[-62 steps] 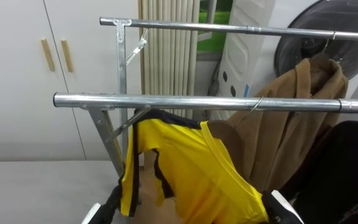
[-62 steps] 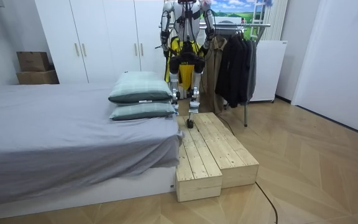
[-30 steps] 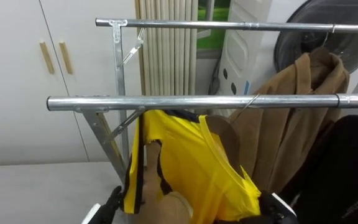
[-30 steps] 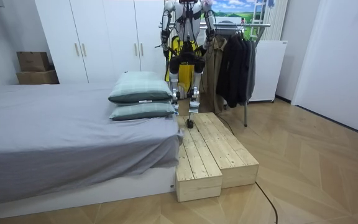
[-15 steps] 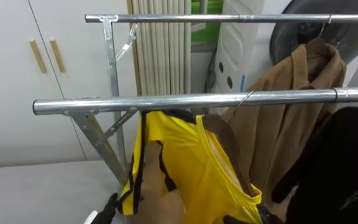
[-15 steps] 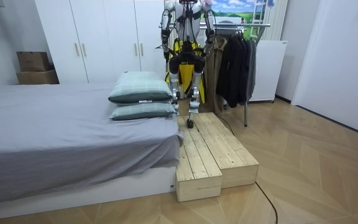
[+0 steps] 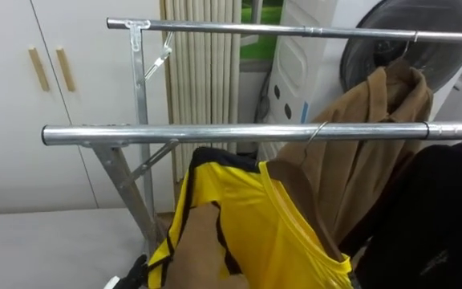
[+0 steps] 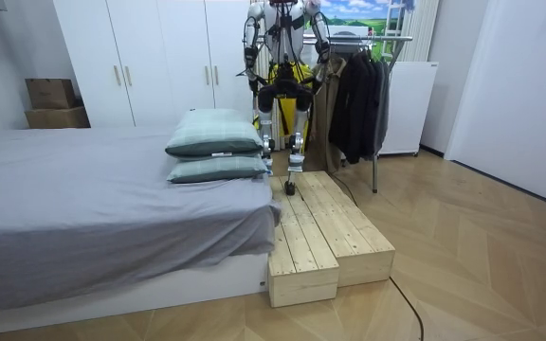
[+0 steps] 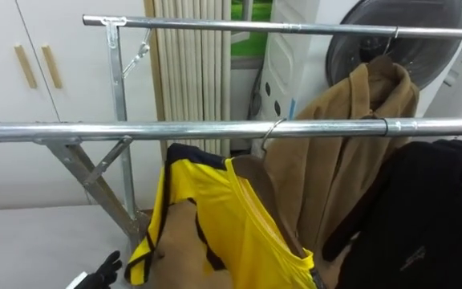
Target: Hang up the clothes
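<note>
A yellow shirt (image 7: 255, 217) with black trim hangs just under the near steel rail (image 7: 215, 133) of the clothes rack. Something tan shows through its armhole. A wire hook (image 7: 318, 130) sits over that rail, above the shirt's right side. The dark fingers of my left hand (image 7: 139, 271) stick out straight at the shirt's lower left edge, open and holding nothing that I can see. My right arm and hand are out of sight in both eye views. In the room view I stand facing the rack (image 8: 387, 40) with both arms lowered.
A brown coat (image 7: 375, 136) hangs from the far rail (image 7: 295, 30), and black garments (image 7: 439, 217) crowd the right end. White wardrobe doors (image 7: 22, 104) stand at the left. Behind me are wooden platforms (image 8: 320, 237) and a grey bed (image 8: 83, 208).
The camera has shifted a little. The yellow shirt now hangs slightly lower and further right under the near rail. My left hand stays at its lower left edge.
</note>
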Available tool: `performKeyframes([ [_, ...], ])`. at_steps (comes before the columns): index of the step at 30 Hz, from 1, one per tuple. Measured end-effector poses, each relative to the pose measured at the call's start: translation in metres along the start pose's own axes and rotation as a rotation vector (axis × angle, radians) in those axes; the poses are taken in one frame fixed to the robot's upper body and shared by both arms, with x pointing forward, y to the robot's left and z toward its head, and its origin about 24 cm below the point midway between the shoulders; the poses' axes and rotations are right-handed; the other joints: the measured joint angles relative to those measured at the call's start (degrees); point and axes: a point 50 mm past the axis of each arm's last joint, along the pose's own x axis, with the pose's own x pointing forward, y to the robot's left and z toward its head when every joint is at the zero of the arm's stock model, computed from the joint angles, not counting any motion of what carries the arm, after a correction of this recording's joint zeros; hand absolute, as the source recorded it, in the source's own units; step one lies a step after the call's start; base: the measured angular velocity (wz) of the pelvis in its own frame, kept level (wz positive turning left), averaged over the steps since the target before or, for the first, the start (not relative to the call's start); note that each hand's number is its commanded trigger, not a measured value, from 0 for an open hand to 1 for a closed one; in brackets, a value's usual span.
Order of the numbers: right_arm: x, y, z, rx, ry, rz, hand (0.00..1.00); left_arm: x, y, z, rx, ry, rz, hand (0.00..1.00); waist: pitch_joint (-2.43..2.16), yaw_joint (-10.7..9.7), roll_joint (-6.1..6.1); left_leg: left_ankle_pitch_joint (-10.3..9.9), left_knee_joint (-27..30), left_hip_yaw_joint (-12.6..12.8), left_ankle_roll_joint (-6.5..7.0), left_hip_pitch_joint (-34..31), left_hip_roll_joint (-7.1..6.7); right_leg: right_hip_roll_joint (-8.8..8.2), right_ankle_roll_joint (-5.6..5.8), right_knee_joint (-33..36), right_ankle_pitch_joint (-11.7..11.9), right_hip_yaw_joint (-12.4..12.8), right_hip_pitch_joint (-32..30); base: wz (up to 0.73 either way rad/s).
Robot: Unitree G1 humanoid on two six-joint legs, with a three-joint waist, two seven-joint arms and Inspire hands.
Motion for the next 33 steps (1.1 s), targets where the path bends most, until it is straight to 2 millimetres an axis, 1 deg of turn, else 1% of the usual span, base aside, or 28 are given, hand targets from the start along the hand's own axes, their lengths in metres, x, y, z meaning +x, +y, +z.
performKeyframes([
  [7,-0.001,-0.001,-0.007,0.005,0.032,0.010,0.00,0.000,0.000,0.000,-0.001,-0.002,0.002,0.00,0.19,0.2,-0.31,0.0,0.0,0.0,0.00,-0.1,-0.01,0.01,0.05,0.0,0.0,0.1,0.0,0.00],
  [13,-0.003,-0.004,-0.023,0.042,0.087,-0.007,0.00,0.000,0.001,-0.001,0.002,0.001,0.014,0.00,0.63,0.2,0.30,0.0,0.0,0.2,0.02,-0.2,-0.03,0.02,0.07,0.0,0.0,0.3,-0.2,0.00],
  [15,-0.005,-0.005,-0.029,0.060,0.103,-0.021,0.00,0.000,0.001,-0.003,0.001,0.008,0.027,0.00,0.71,0.2,0.74,0.0,0.0,0.2,0.01,-0.2,0.00,0.04,0.07,-0.1,0.0,0.3,-0.1,0.00],
  [16,-0.006,-0.006,-0.035,0.073,0.119,-0.038,0.00,-0.001,0.000,-0.008,-0.003,0.025,0.033,0.00,0.52,0.2,1.11,0.0,0.0,0.4,0.01,-0.1,0.01,0.04,0.07,-0.1,0.0,0.3,0.0,0.00],
  [17,-0.006,-0.006,-0.037,0.077,0.127,-0.048,0.00,-0.001,0.000,-0.010,-0.006,0.032,0.036,0.00,0.43,0.2,1.27,0.0,-0.1,0.6,0.01,-0.1,0.02,0.04,0.06,-0.1,0.0,0.4,0.0,-0.05],
  [18,-0.008,-0.005,-0.042,0.082,0.137,-0.061,0.00,-0.003,-0.001,-0.013,-0.006,0.042,0.043,0.00,0.37,0.2,1.64,0.0,-0.1,1.3,0.01,-0.1,0.05,0.08,0.06,-0.1,0.0,0.6,-0.1,-0.06],
  [19,-0.010,-0.005,-0.049,0.093,0.145,-0.073,0.00,-0.003,-0.003,-0.018,-0.006,0.058,0.040,0.00,0.27,0.2,2.02,0.0,-0.1,1.4,0.02,-0.1,0.04,0.07,0.09,-0.1,0.0,0.6,0.0,-0.05],
  [22,-0.015,-0.001,-0.062,0.128,0.161,-0.095,0.00,-0.007,-0.004,-0.031,-0.010,0.104,0.045,0.00,0.03,0.2,2.44,0.0,-0.2,1.5,0.02,0.0,0.01,0.20,0.11,0.0,-0.1,1.0,-0.1,-0.07],
  [24,-0.018,0.000,-0.071,0.161,0.172,-0.118,0.00,-0.010,-0.006,-0.049,-0.015,0.167,0.056,0.00,0.01,-0.3,2.52,0.0,-0.2,1.4,0.01,0.1,0.02,0.27,0.10,0.1,-0.1,1.2,0.0,-0.06],
  [26,-0.021,-0.001,-0.078,0.170,0.193,-0.139,0.00,-0.013,-0.007,-0.062,-0.020,0.223,0.064,0.00,0.05,-0.7,2.51,0.0,-0.2,1.4,0.02,0.3,0.03,0.27,0.09,0.2,-0.1,1.2,0.1,0.00],
  [27,-0.023,-0.003,-0.082,0.172,0.209,-0.164,0.00,-0.014,-0.008,-0.067,-0.016,0.247,0.066,0.00,0.15,-0.7,2.48,0.0,-0.2,1.4,0.03,0.3,0.02,0.28,0.10,0.4,-0.1,1.3,0.0,-0.04],
  [29,-0.027,-0.003,-0.087,0.162,0.229,-0.185,0.00,-0.017,-0.008,-0.075,-0.015,0.279,0.074,0.00,0.40,-0.8,2.68,-0.1,-0.2,1.6,0.17,0.2,0.01,0.38,0.13,0.8,-0.1,1.5,-0.3,-0.07],
  [31,-0.029,-0.004,-0.090,0.142,0.249,-0.201,0.00,-0.020,-0.009,-0.084,-0.018,0.313,0.074,0.00,0.78,-1.5,3.24,-0.8,-0.5,1.5,0.17,0.0,0.10,0.65,0.26,0.9,0.0,1.8,-0.6,-0.09],
  [32,-0.029,-0.004,-0.092,0.141,0.254,-0.202,0.00,-0.021,-0.009,-0.087,-0.018,0.323,0.074,0.00,0.77,-1.6,3.32,-0.9,-0.5,1.6,0.29,0.0,0.13,0.72,0.35,0.9,0.1,1.9,-0.6,-0.08],
  [33,-0.032,-0.003,-0.096,0.134,0.263,-0.207,0.00,-0.023,-0.010,-0.091,-0.020,0.340,0.074,0.00,0.62,-1.7,3.49,-1.1,-0.6,1.8,0.53,-0.1,0.14,0.79,0.36,0.9,0.1,2.0,-0.8,-0.05],
])
